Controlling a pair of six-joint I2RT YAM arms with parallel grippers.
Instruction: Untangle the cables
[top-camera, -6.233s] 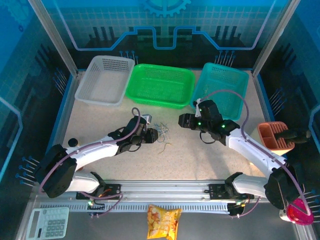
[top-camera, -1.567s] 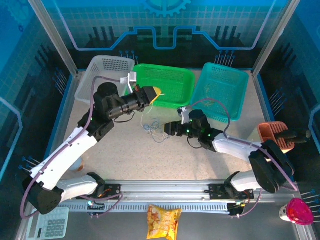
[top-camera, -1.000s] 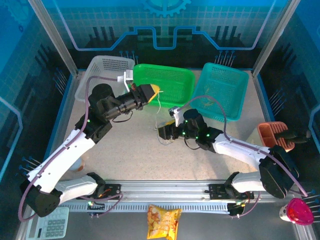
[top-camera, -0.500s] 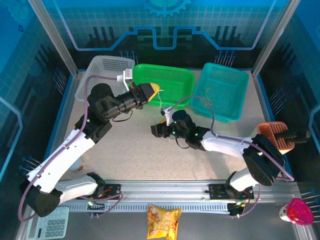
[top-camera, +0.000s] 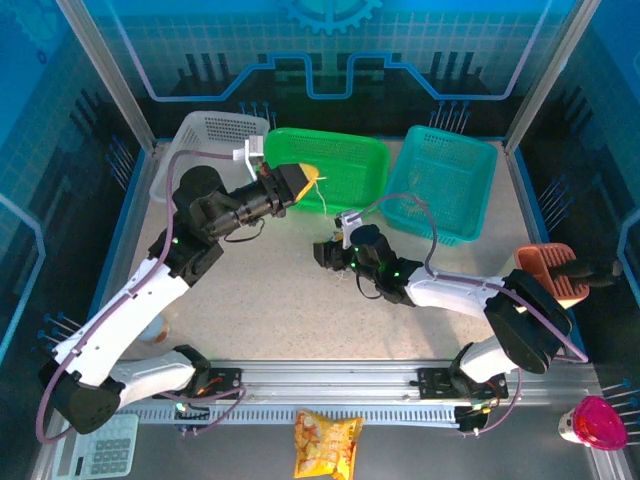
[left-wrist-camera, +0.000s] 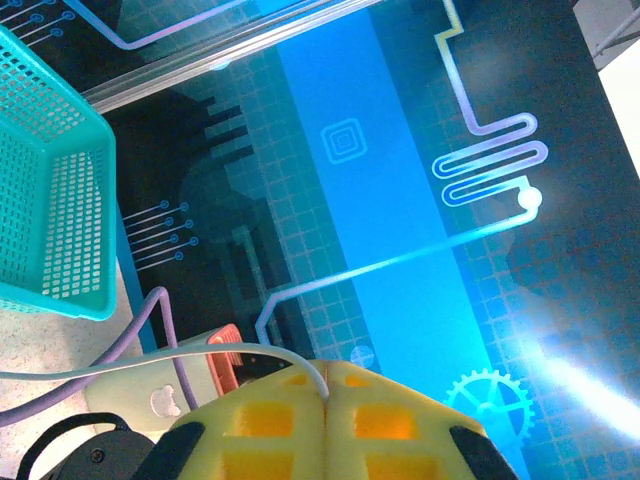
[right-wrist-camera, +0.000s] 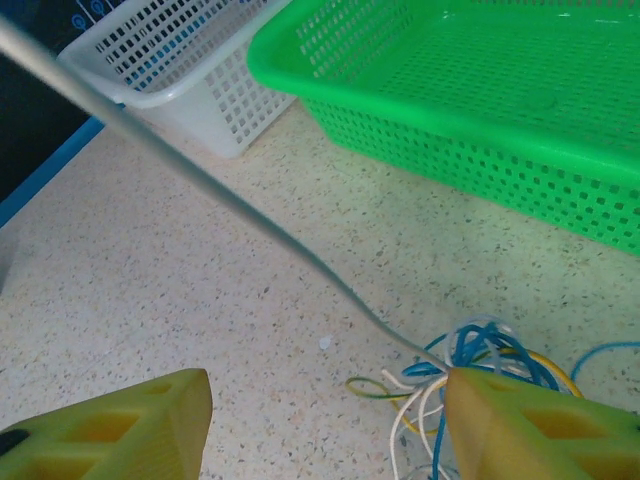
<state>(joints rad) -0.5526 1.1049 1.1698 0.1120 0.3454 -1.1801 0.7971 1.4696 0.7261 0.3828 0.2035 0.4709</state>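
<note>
**A:** Top view. Basket count?

**B:** Three, in a row along the far edge of the desk (top-camera: 262, 300): white basket (top-camera: 205, 150), green basket (top-camera: 335, 165), teal basket (top-camera: 445, 185). Two hands. The left hand (top-camera: 303, 182) is raised at the green basket's near rim. One pale strand (top-camera: 319, 200) hangs from it toward the right hand (top-camera: 322, 252), which sits low over the desk.

**A:** Left wrist view?

**B:** Both yellow fingers are pressed together, clenched on that single strand. It leaves the seam between them and runs off left. Teal basket at the left edge.

**A:** Right wrist view?

**B:** Fingers spread wide, released, gripping nothing. The cables (right-wrist-camera: 480, 360) lie on the desk just ahead of one finger: one clump of blue, white and yellow loops. Cannot tell how many strands. The single strand comes in taut from upper left and enters the clump. Two baskets behind, green and white, side by side.
</note>
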